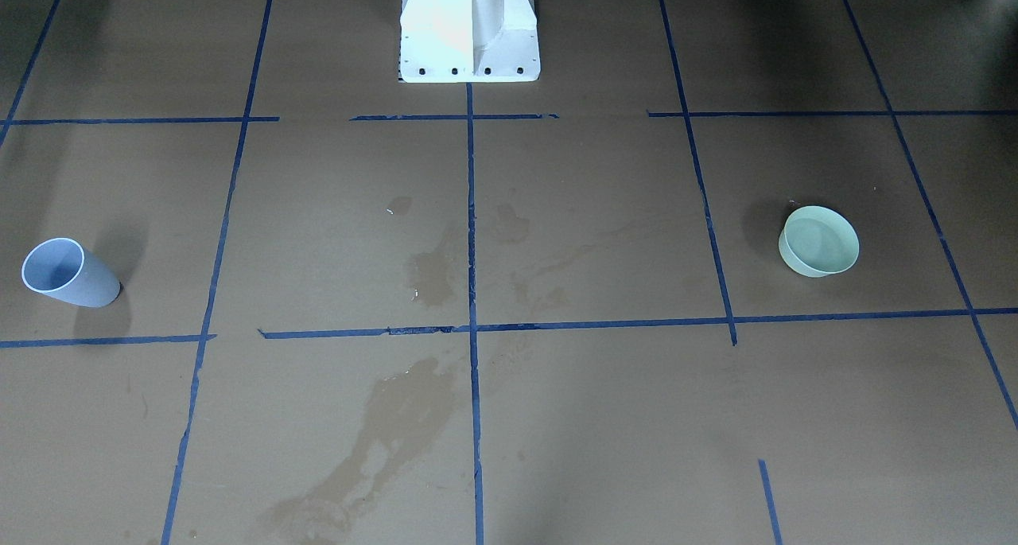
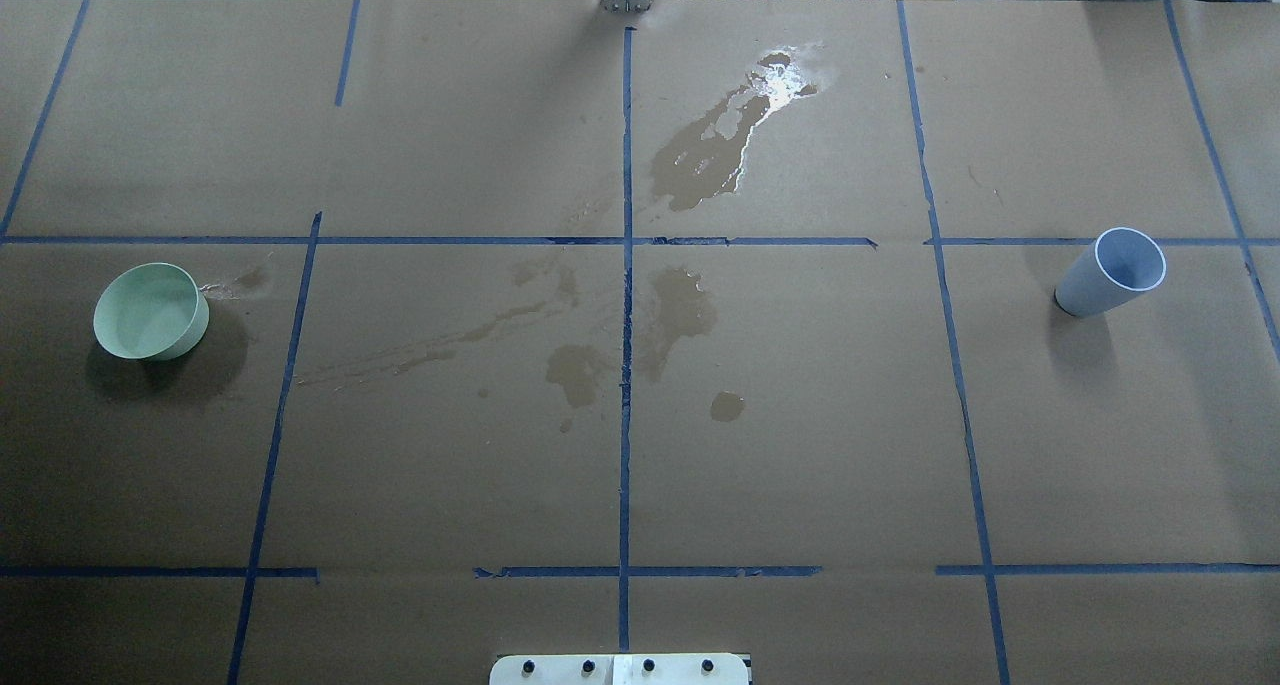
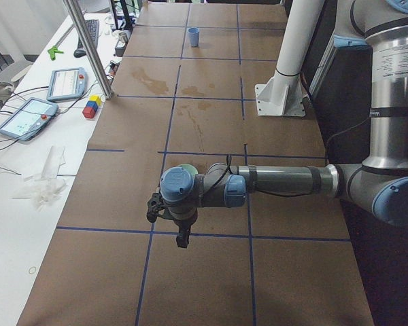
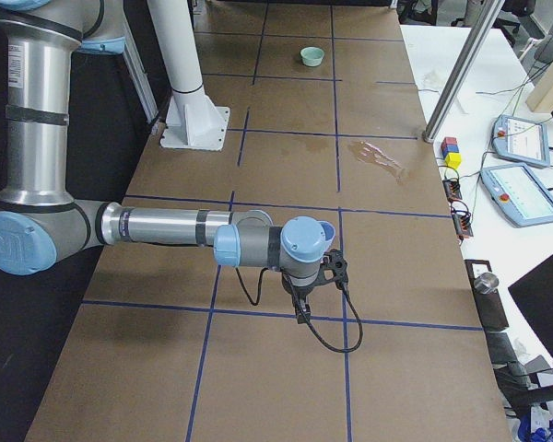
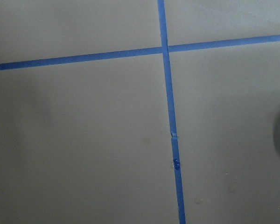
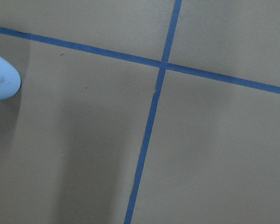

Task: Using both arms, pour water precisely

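Well apart, cup [image 2: 1085, 290] near right edge, bowl [image 2: 196, 323] near left, left gripper [image 3: 182, 238], right gripper [image 4: 301, 311], grip unclear.

Bowl [image 2: 150, 310] at the table's [image 2: 800, 445] left end, cup [image 2: 1110, 272] at its right.

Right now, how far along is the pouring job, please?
Nothing looks done: the cup and the bowl stand far apart, ungripped. In hand: nothing; the left pincer and right pincer hang over the paper. To do: grasping and pouring.
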Tool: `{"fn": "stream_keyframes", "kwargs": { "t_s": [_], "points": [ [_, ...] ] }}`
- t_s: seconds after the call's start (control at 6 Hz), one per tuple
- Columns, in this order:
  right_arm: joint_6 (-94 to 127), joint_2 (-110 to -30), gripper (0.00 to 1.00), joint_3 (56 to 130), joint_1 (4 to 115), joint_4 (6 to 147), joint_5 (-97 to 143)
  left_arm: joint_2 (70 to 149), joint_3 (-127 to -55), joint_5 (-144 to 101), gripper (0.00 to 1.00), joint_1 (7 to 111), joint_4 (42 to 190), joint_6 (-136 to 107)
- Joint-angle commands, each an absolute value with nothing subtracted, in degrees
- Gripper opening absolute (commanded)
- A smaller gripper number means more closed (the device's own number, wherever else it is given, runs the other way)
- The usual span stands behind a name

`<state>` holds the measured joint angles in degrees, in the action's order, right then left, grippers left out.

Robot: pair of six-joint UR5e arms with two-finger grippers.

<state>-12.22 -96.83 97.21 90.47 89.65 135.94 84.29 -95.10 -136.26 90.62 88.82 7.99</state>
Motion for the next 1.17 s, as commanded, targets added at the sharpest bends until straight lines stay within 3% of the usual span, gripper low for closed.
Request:
{"fn": "stream_keyframes", "kwargs": {
  "t_s": [0.0,1.0],
  "points": [
    [-12.2,-96.8,1.0,97.3,90.4,89.6,136.0,84.5,-95.3,-136.2,1.0,90.4,88.9,8.1],
    [-11.7,-96.7,1.0,97.6,90.1,87.9,135.9,88.1,-95.0,-136.7,1.0,89.7,95.9,7.5]
  ]
}}
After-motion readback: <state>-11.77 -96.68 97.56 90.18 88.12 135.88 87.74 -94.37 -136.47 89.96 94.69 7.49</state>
